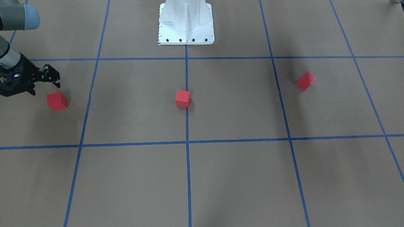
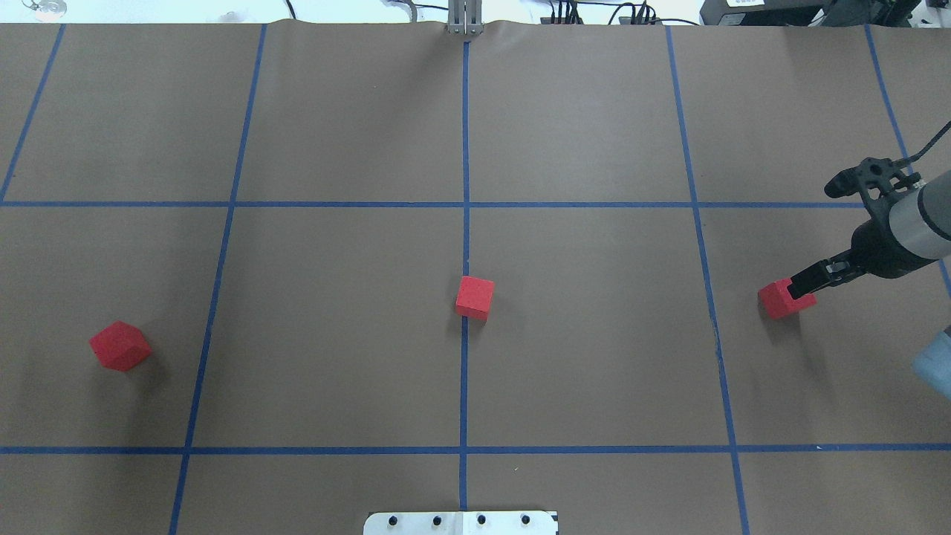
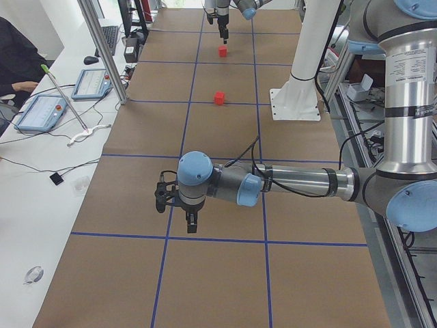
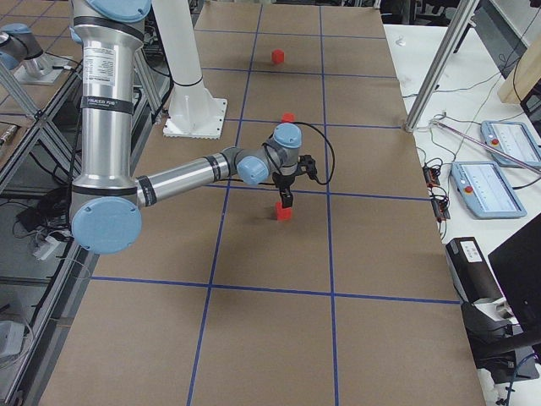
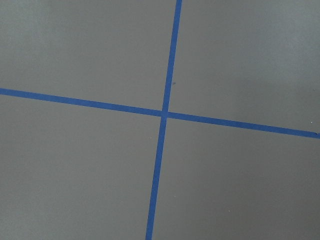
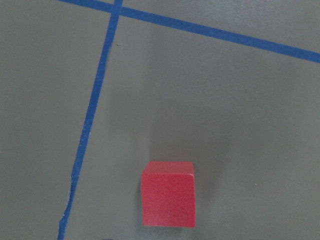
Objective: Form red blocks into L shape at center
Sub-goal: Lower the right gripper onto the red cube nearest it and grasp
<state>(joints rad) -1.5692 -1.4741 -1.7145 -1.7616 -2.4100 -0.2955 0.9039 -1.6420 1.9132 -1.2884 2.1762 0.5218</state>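
Paper-covered table [image 2: 594, 357]: only side view shows left tool [image 3: 192, 221].

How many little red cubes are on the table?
3 red cubes. One sits on the middle blue tape line, one lies alone on the robot's left side, one on its right, close by the right gripper. None seem hidden.

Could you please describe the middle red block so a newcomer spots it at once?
Start at the white base and follow the blue line running out from it. The block sits on that line; the other two lie far out either side.
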